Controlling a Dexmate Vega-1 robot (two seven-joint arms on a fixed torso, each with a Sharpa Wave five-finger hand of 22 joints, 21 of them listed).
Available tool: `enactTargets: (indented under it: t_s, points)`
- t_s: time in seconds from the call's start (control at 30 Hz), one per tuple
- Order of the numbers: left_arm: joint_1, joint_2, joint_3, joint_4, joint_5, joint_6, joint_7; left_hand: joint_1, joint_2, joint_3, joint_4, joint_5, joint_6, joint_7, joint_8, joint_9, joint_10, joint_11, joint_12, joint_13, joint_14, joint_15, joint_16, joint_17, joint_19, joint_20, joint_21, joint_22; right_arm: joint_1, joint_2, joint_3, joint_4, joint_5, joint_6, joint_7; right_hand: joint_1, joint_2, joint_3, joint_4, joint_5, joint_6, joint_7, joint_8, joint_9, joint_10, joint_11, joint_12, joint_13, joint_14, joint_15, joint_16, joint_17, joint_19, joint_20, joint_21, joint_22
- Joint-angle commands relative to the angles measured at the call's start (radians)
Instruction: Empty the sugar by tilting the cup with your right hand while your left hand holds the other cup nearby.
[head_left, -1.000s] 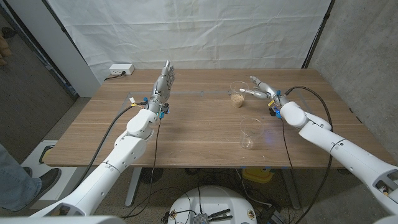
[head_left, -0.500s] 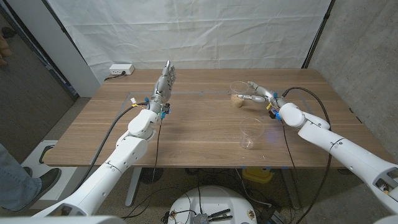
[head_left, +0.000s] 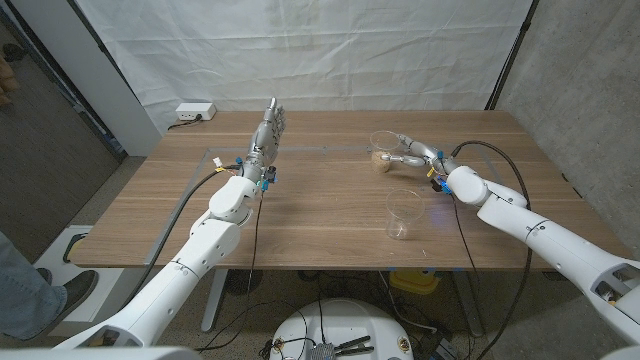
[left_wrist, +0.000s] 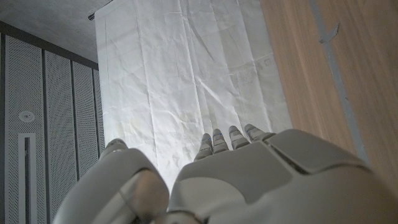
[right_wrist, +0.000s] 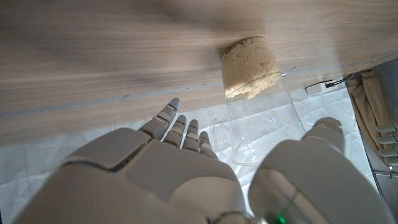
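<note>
A clear plastic cup (head_left: 381, 150) with pale brown sugar in its bottom stands at the far right of the wooden table (head_left: 310, 215). My right hand (head_left: 409, 152) is beside it, fingers apart. In the right wrist view the sugar cup (right_wrist: 252, 78) sits between my fingers (right_wrist: 178, 129) and thumb (right_wrist: 323, 134), with a gap showing on each side. An empty clear cup (head_left: 403, 213) stands nearer the front edge, apart from both hands. My left hand (head_left: 265, 136) is raised over the table's left-middle, fingers pointing level toward the curtain and holding nothing; the left wrist view looks along the palm of that hand (left_wrist: 249, 180).
A white curtain (head_left: 300, 50) hangs behind the table. A white power strip (head_left: 194, 112) lies at the far left corner, with a strip of tape (head_left: 215, 158) on the wood near my left hand. A person's leg and shoe (head_left: 45, 285) show at the left edge.
My right hand has moved a little leftward, closing in around the sugar cup. The left hand and both cups have stayed put.
</note>
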Motion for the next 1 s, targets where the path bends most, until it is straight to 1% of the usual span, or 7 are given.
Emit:
enactTargets:
  t_s: [0.03,0.17,0.27,0.43,0.67,0.93,1.0]
  points:
    - [0.009,0.003,0.002,-0.017,0.005,0.018,0.014,-0.001,0.004,-0.003,0.002,0.005,0.002,0.004,0.006,0.004,0.005,-0.001,0.000,0.005,0.006,0.002,0.007,0.003,-0.014,-0.037,-0.001,0.002,0.050,0.032,-0.025,0.089,-0.011,0.054,0.015,0.002,0.008,-0.008,-0.005,0.008,0.011,0.001,0.009,0.002,0.015,0.000,0.008,0.004,0.012,-0.015,0.008,0.001,0.016,-0.079,0.003,0.005]
    - [0.009,0.003,0.002,-0.018,0.004,0.022,0.015,-0.001,0.004,-0.004,0.002,0.005,0.003,0.003,0.006,0.004,0.004,-0.002,-0.001,0.005,0.006,0.003,0.007,0.003,-0.015,-0.037,-0.002,0.003,0.064,0.040,-0.034,0.103,-0.013,0.060,0.030,0.004,0.008,-0.011,-0.006,0.011,0.017,-0.003,0.010,0.002,0.024,-0.002,0.012,0.003,0.021,-0.015,0.010,0.001,0.024,-0.080,0.004,0.005]
    - [0.009,0.004,0.002,-0.018,0.005,0.024,0.015,-0.001,0.005,-0.004,0.002,0.005,0.003,0.004,0.006,0.004,0.004,0.001,-0.001,0.005,0.006,0.002,0.007,0.003,-0.014,-0.036,-0.003,0.003,0.069,0.045,-0.037,0.111,-0.018,0.060,0.029,0.004,0.009,-0.013,-0.006,0.012,0.022,-0.005,0.012,0.002,0.029,-0.004,0.013,0.003,0.028,-0.017,0.012,0.001,0.028,-0.079,0.005,0.005]
    - [0.009,0.005,0.001,-0.018,0.004,0.026,0.016,-0.001,0.006,-0.006,0.002,0.005,0.004,0.003,0.005,0.004,0.005,0.000,-0.001,0.005,0.006,0.002,0.006,0.003,-0.015,-0.035,-0.003,0.003,0.080,0.066,-0.037,0.150,-0.010,0.078,0.014,0.006,0.011,-0.016,-0.007,0.015,0.034,-0.008,0.016,0.002,0.041,-0.006,0.018,0.003,0.038,-0.017,0.013,0.001,0.034,-0.077,0.005,0.005]
    - [0.010,0.006,-0.001,-0.015,0.002,0.028,0.016,-0.001,0.007,-0.007,0.002,0.005,0.005,0.003,0.005,0.004,0.005,0.000,-0.002,0.005,0.005,0.002,0.005,0.003,-0.015,-0.034,-0.004,0.003,0.085,0.078,-0.042,0.165,-0.009,0.091,0.009,0.008,0.014,-0.018,-0.007,0.018,0.047,-0.012,0.020,0.002,0.050,-0.011,0.020,0.003,0.046,-0.019,0.013,0.001,0.040,-0.076,0.005,0.005]
    - [0.008,0.004,0.000,-0.011,-0.001,0.029,0.014,0.000,0.008,-0.009,0.002,0.005,0.005,0.004,0.004,0.004,0.004,0.001,-0.003,0.005,0.005,0.002,0.005,0.003,-0.017,-0.033,-0.006,0.003,0.093,0.097,-0.046,0.206,0.002,0.131,0.000,0.010,0.018,-0.021,-0.007,0.022,0.057,-0.019,0.022,0.002,0.062,-0.016,0.024,0.003,0.061,-0.021,0.016,0.001,0.049,-0.069,0.006,0.005]
    - [0.008,0.004,0.000,-0.012,0.000,0.033,0.016,0.000,0.009,-0.009,0.002,0.005,0.005,0.004,0.004,0.004,0.003,-0.002,-0.003,0.005,0.005,0.003,0.005,0.003,-0.017,-0.034,-0.006,0.003,0.098,0.110,-0.047,0.234,0.011,0.157,-0.005,0.011,0.020,-0.023,-0.008,0.024,0.060,-0.020,0.022,0.002,0.070,-0.015,0.026,0.003,0.072,-0.022,0.018,0.001,0.067,-0.065,0.010,0.005]
